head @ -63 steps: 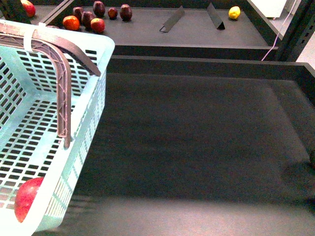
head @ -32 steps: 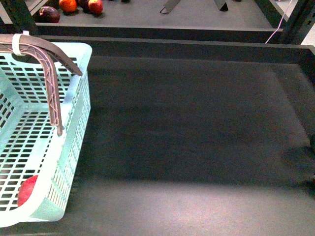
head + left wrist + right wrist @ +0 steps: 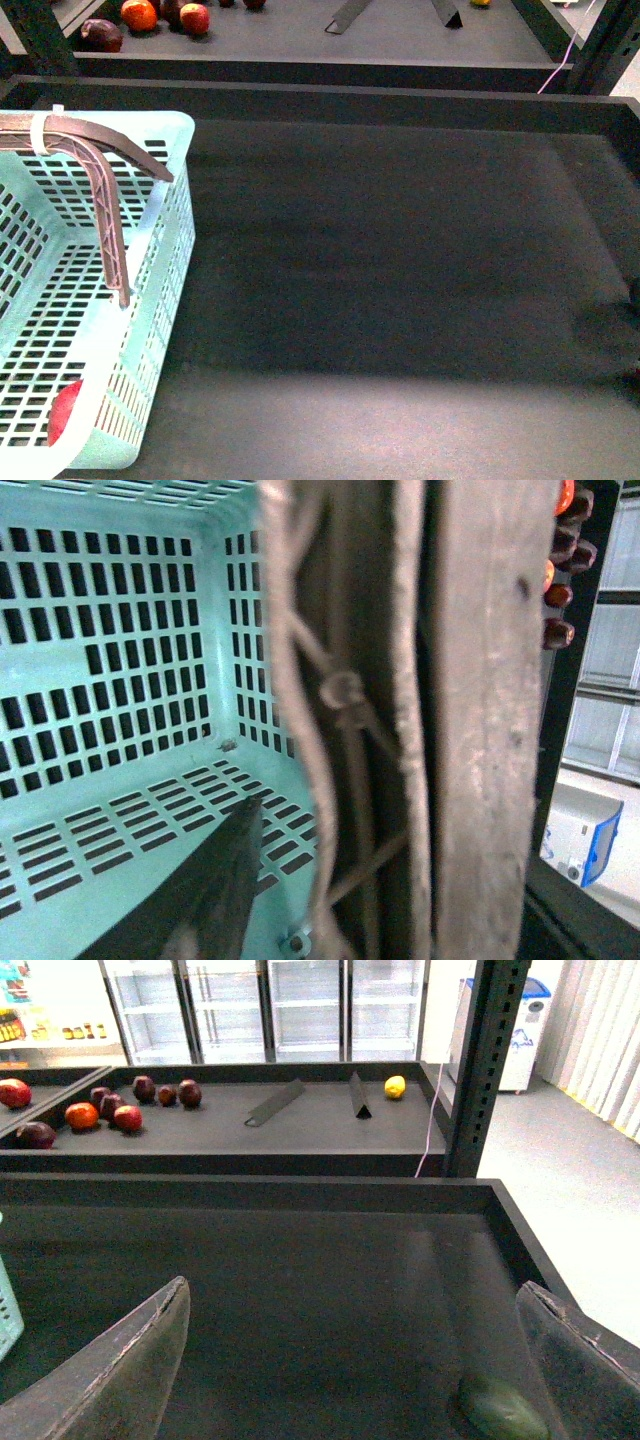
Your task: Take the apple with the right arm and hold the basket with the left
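Observation:
The pale teal basket (image 3: 165,260) fills the lower left of the front view, its brown-grey handles (image 3: 105,190) bound by a white zip tie (image 3: 40,133). The red apple (image 3: 65,410) lies inside it in the near corner, half hidden by the slotted wall. In the left wrist view my left gripper (image 3: 340,880) is shut on the handles (image 3: 480,720), with one dark finger (image 3: 215,890) over the basket floor (image 3: 120,680). My right gripper (image 3: 350,1360) is open over the dark shelf surface with nothing between its fingers (image 3: 130,1360). Neither arm shows in the front view.
A dark shelf (image 3: 400,260) with raised edges spreads to the right of the basket. On the back shelf lie small red apples (image 3: 82,1115), a yellow fruit (image 3: 396,1087) and two dark dividers (image 3: 275,1103). A green object (image 3: 500,1410) rests near my right finger. An upright post (image 3: 480,1060) stands to the right.
In the front view the basket has dropped lower and the back shelf has slid up to the top edge. The apple stays in the basket's near corner.

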Available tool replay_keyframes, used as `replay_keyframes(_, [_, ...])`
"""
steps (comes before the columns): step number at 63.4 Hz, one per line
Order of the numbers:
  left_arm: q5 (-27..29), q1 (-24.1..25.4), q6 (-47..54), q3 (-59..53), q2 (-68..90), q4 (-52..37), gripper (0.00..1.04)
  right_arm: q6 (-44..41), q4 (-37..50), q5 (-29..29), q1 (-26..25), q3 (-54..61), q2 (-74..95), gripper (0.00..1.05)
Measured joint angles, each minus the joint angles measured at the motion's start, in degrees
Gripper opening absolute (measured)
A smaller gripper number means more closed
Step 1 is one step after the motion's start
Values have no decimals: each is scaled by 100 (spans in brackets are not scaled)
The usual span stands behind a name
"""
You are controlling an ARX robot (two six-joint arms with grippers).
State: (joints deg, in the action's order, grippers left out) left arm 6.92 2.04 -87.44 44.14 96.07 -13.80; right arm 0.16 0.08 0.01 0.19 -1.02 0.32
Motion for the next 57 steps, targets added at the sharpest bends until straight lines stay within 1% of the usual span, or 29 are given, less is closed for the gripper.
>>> replay_keyframes(1, [66,0,-61,-59,-181,81,73,0,0,0,0,0,0,96])
replay_keyframes(7, [310,-114,-197,-94,-1132,765,98,0,0,0,0,0,0,96])
replay_keyframes(8, [369,-195,-149,-59,-1331,981,99,0,0,0,0,0,0,96])
replay_keyframes(10, [444,-376,-35,31,-1617,1327,97,0,0,0,0,0,0,96])
replay_keyframes(12, [509,-544,59,125,-1836,1580,98,0,0,0,0,0,0,96])
replay_keyframes(16, [481,-688,214,195,-1969,1609,98,0,0,0,0,0,0,96])
replay_keyframes(18, [57,-625,1174,-179,-1969,509,90,0,0,2,0,0,0,96])
replay_keyframes(19, [-195,-590,1982,-520,-1985,-391,85,0,0,11,0,0,0,96])
replay_keyframes(20, [-302,-568,2837,-861,-2015,-1165,80,0,0,11,0,0,0,96])
replay_keyframes(23, [-396,-544,4555,-1478,-2155,-2367,69,0,0,9,0,0,0,96])
replay_keyframes(25, [-433,-511,5482,-1775,-2304,-2900,62,0,0,2,0,0,0,96])
replay_keyframes(27, [-605,-411,6175,-1937,-2433,-3143,56,0,0,-2,0,0,0,96])
replay_keyframes(28, [-654,-354,6679,-2028,-2522,-3239,53,0,0,-2,0,0,0,96])
replay_keyframes(29, [-654,-334,6863,-2072,-2568,-3274,51,0,0,-2,0,0,0,96])
replay_keyframes(31, [-654,-262,7385,-2232,-2739,-3348,44,0,0,4,0,0,0,96])
replay_keyframes(32, [-651,-229,7742,-2341,-2841,-3370,38,0,0,4,0,0,0,96])
replay_keyframes(36, [-699,-221,8310,-2717,-3104,-3383,20,0,0,4,0,0,0,96])
replay_keyframes(39, [-693,-219,8500,-2986,-3348,-3381,6,0,0,4,0,0,0,96])
replay_keyframes(40, [-691,-216,8515,-3073,-3456,-3379,3,0,0,2,0,0,0,96])
replay_keyframes(49, [-695,-214,8636,-3471,-4046,-3202,3,0,0,2,0,0,0,96])
replay_keyframes(57, [-693,-214,8660,-3818,-4743,-2835,3,0,0,2,0,0,0,96])
